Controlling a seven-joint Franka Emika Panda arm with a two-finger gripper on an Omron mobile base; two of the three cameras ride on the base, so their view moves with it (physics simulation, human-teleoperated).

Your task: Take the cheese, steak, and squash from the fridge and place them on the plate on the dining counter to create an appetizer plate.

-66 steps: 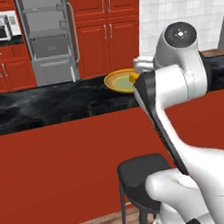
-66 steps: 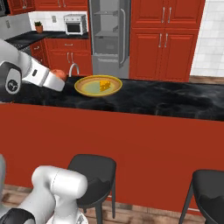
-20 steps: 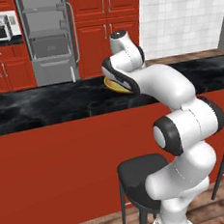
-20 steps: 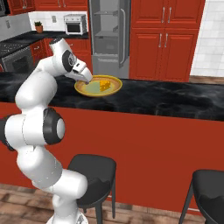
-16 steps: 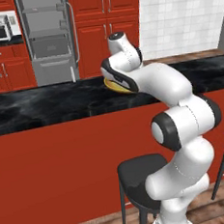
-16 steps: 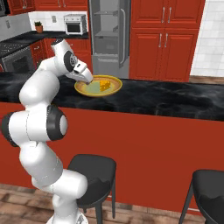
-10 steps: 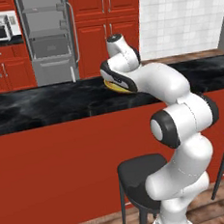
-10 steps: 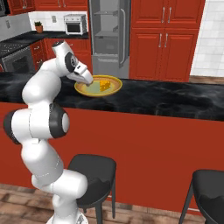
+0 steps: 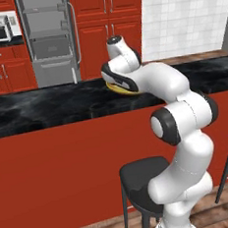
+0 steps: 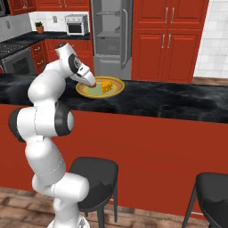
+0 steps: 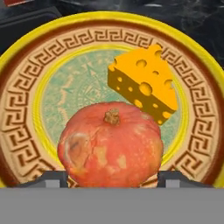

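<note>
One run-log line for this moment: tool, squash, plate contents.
tool: over plate, straddling squash | cheese: on plate | steak: not seen

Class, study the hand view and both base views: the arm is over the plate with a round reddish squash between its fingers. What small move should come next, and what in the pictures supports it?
Probably spread the jaws fully and lift the gripper straight up. The squash already appears to sit on the plate beside the cheese, on the dining counter, so what remains is to release it without nudging the cheese.
</note>
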